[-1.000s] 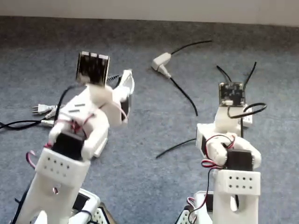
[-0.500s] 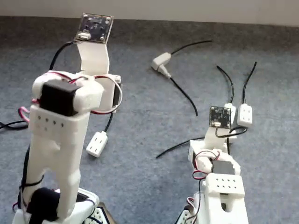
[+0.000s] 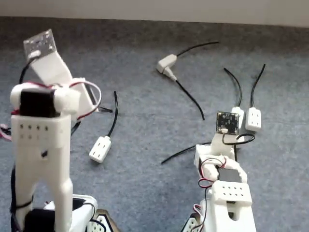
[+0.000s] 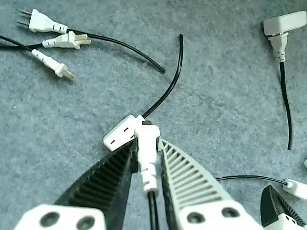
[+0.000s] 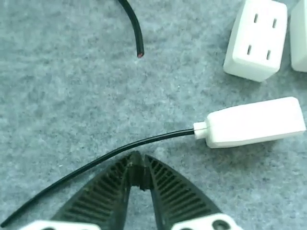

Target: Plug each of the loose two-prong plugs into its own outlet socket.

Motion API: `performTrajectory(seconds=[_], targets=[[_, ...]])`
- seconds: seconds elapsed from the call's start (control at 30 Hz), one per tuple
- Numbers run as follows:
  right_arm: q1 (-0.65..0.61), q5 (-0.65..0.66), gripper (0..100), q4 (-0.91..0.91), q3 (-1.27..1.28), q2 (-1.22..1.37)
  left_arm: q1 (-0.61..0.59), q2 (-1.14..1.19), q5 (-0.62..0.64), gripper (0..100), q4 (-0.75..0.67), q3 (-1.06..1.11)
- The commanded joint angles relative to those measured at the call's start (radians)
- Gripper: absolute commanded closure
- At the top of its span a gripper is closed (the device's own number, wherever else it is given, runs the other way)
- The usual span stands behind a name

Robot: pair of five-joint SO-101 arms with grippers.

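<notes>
Grey carpet bears the parts. Left gripper pinches a white plug above an outlet socket; three loose plugs lie close together. Right gripper, fingers pressed together, hangs beside a socket's cord.

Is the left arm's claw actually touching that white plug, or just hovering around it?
Touching. The left wrist view shows the white plug clamped in the left gripper, with a finger pressed against each of its sides.

hand closed | corded white block on carpet | slotted socket beside
</notes>
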Motion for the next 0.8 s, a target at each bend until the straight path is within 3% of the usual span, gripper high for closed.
performTrajectory(seconds=[0.0, 0.1, 0.33, 0.5, 0.67, 0.77], targets=[[0.005, -0.011, 99.2, -0.022, -0.002, -0.019, -0.001, -0.194, 0.015, 99, 0.005, 0.143], [0.005, -0.011, 99.2, -0.022, -0.002, -0.019, 0.047, -0.344, 0.018, 99, -0.02, 0.289], [0.005, -0.011, 99.2, -0.022, -0.002, -0.019, 0.03, -0.503, 0.206, 99, -0.245, 0.549], [0.005, -0.011, 99.2, -0.022, -0.002, -0.019, 0.03, -0.358, 0.267, 99, -0.173, 0.499], [0.005, -0.011, 99.2, -0.022, -0.002, -0.019, 0.03, -0.091, 0.292, 99, 0.006, 0.334], [0.005, -0.011, 99.2, -0.022, -0.002, -0.019, 0.03, 0.035, 0.288, 99, 0.012, 0.315]])
